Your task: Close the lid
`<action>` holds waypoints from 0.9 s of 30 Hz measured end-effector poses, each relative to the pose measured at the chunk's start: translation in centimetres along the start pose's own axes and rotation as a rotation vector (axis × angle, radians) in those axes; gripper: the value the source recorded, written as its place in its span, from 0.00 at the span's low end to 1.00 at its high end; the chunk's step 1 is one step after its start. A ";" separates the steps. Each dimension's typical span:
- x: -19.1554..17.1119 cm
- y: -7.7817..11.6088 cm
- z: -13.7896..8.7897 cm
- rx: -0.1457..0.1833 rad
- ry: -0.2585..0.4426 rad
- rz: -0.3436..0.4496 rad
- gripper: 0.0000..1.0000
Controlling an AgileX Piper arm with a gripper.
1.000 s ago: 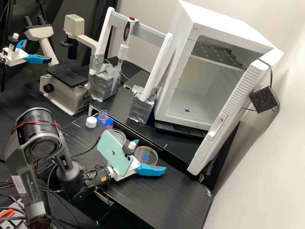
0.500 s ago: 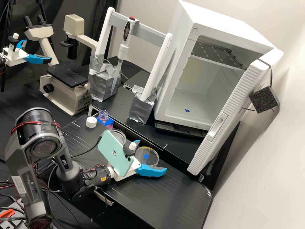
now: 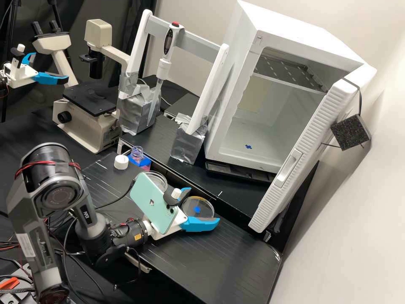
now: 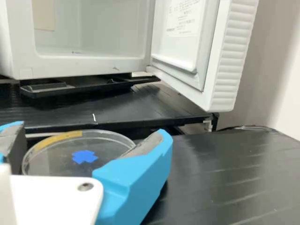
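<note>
A: What does the gripper [image 3: 203, 206] hold?

B: The lid [image 3: 206, 203], clear and round, marked with a blue cross. The blue fingers [image 3: 200, 224] are closed on its rim from opposite sides.

A: And in the wrist view?

B: The lid lies between the two finger pads [image 4: 149, 143], with a yellow strip along part of its rim. Whether its underside touches the bench [image 3: 219, 261] cannot be told.

A: Which structures lie nearby?

B: A clear dish [image 3: 160, 178], partly hidden by the phone [image 3: 147, 198] mounted on the gripper. Beyond the dish, a white cap [image 3: 121, 162] sits beside an uncapped bottle [image 3: 137, 154] in a blue holder [image 3: 145, 164].

A: And the large white body?

B: A cabinet [image 3: 230, 99], its door [image 3: 303, 147] open. A slotted shelf [image 3: 289, 71] spans its upper part; a small blue mark [image 3: 248, 146] lies on its floor.
</note>
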 end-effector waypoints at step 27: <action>-0.2 0.0 -0.3 0.032 0.022 -0.026 0.00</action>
